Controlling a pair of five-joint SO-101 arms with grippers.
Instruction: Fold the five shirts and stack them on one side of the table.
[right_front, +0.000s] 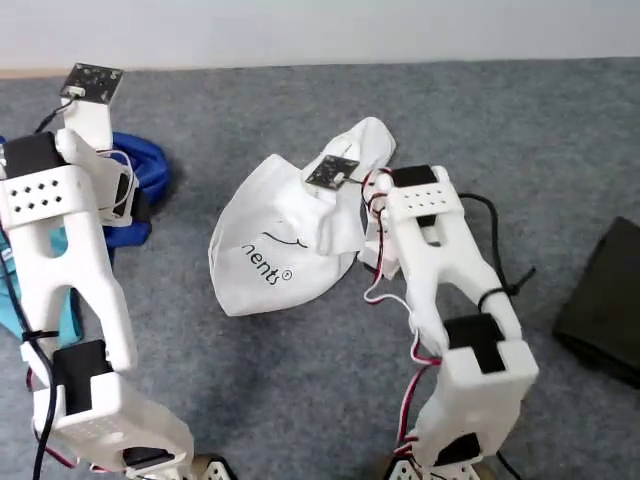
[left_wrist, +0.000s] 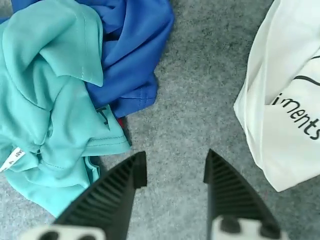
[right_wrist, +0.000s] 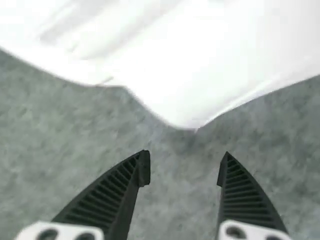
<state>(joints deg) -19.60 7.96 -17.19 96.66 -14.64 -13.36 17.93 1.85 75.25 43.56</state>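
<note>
Item one: my left tool (left_wrist: 175, 160), jaws partly open and holding nothing, above bare grey table (right_front: 500, 130) between the coloured heap and the white shirt (left_wrist: 285, 100). Item two: my right tool (right_wrist: 186, 160), jaws partly open and empty, over bare table with the hem of the white shirt just beyond its fingertips and not between them. Item three: the white shirt, unfolded and crumpled, dark lettering on its front, lying near the middle of the table in the high view. Item four: a blue shirt (left_wrist: 130, 50), bunched at the table's left side. Item five: a teal shirt (left_wrist: 45, 100), rumpled, touching and partly overlapping the blue one, a small label at its edge. Item six: a dark garment (right_front: 605, 300), lying flat at the table's right edge, well apart from the others.
</note>
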